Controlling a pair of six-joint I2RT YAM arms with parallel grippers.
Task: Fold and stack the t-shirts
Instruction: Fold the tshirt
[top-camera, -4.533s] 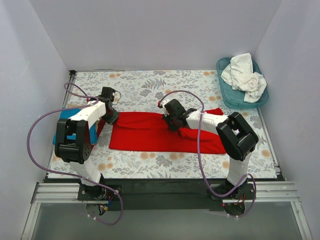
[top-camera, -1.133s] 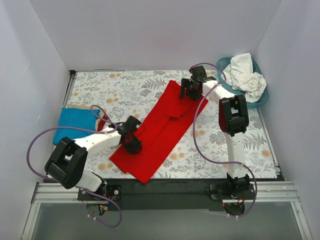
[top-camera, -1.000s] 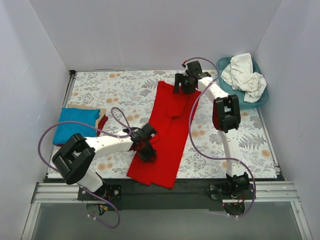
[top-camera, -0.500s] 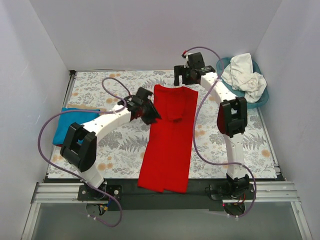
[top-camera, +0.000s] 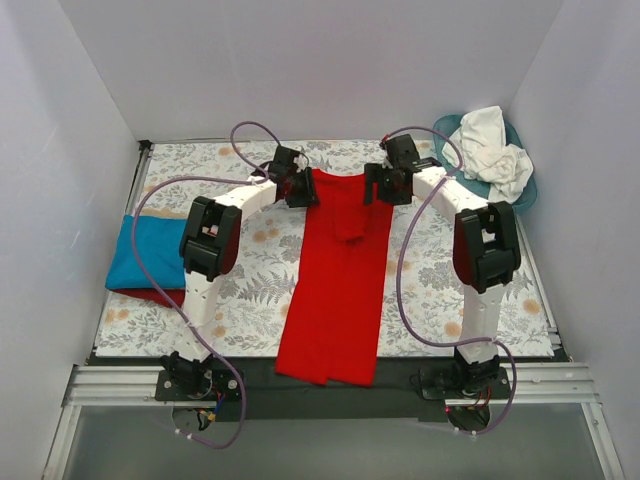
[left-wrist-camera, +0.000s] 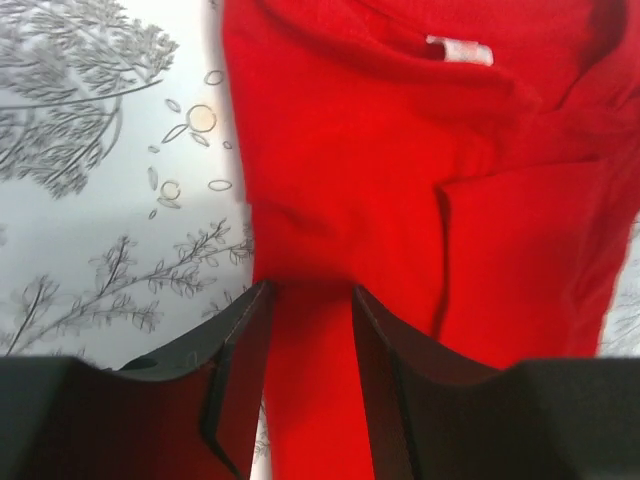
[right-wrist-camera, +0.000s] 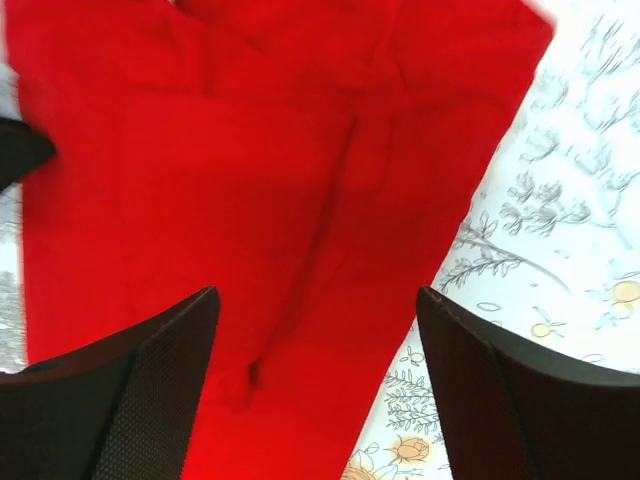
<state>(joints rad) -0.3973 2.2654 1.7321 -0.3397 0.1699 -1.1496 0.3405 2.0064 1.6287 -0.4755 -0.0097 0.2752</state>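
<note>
A bright red t-shirt (top-camera: 335, 290) lies flat as a long strip from the far middle of the table to the near edge, its near end hanging over the black rail. In the left wrist view the collar label shows on the red t-shirt (left-wrist-camera: 400, 180). My left gripper (top-camera: 303, 190) sits at its far left corner, jaws (left-wrist-camera: 308, 300) open over red cloth. At the far right corner my right gripper (top-camera: 381, 189) stands wide open (right-wrist-camera: 318, 300) above the cloth, holding nothing. A folded turquoise t-shirt (top-camera: 150, 252) lies at the left edge. White t-shirts (top-camera: 490, 150) are heaped in the basket.
The teal plastic basket (top-camera: 460, 195) stands at the far right corner. A floral table cloth (top-camera: 450, 270) covers the table. White walls close in on the left, far and right sides. A sliver of red shows under the turquoise shirt's near edge.
The red shirt has been swung from a slant to lie lengthwise. My left gripper has travelled to the shirt's far left corner and its jaws have parted. The right gripper shifted slightly nearer.
</note>
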